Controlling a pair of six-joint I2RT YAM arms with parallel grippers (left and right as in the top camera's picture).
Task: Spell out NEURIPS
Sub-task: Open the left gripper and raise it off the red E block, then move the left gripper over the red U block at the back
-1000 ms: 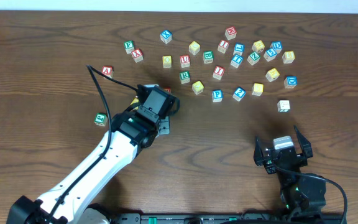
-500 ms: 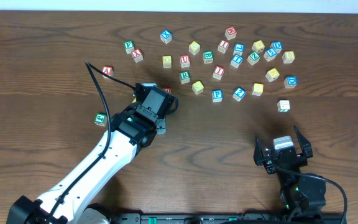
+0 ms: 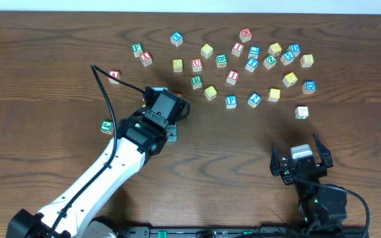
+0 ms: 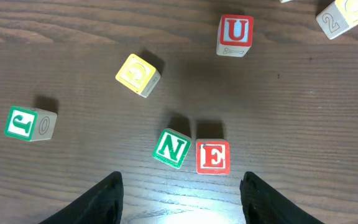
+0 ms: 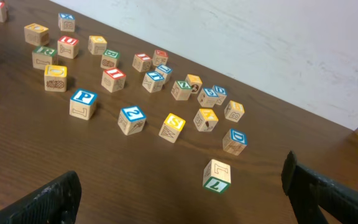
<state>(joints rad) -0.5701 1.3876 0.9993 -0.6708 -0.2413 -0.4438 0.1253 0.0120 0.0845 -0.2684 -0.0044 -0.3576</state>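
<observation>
Table (image 3: 243, 152): dark wood grain. Lettered wooden cubes (image 3: 274, 49) scattered loosely toward far edge, mostly kept apart. Pair set just beside each other nearer centre: green N (image 4: 172, 148), red E (image 4: 213, 157). Blue P (image 3: 231, 101), red I (image 3: 233, 77), green R (image 3: 196, 81) noted within scatter.

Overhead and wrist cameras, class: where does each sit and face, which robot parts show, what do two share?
Overhead: above wooden table, facing down; both arms show.
Left wrist: behind left claw, facing down at green N wooden cube; its fingertips show.
Right wrist: behind right claw, facing across table toward wall; its fingertips show.
Shared: blue P wooden cube, overhead and right wrist.
</observation>
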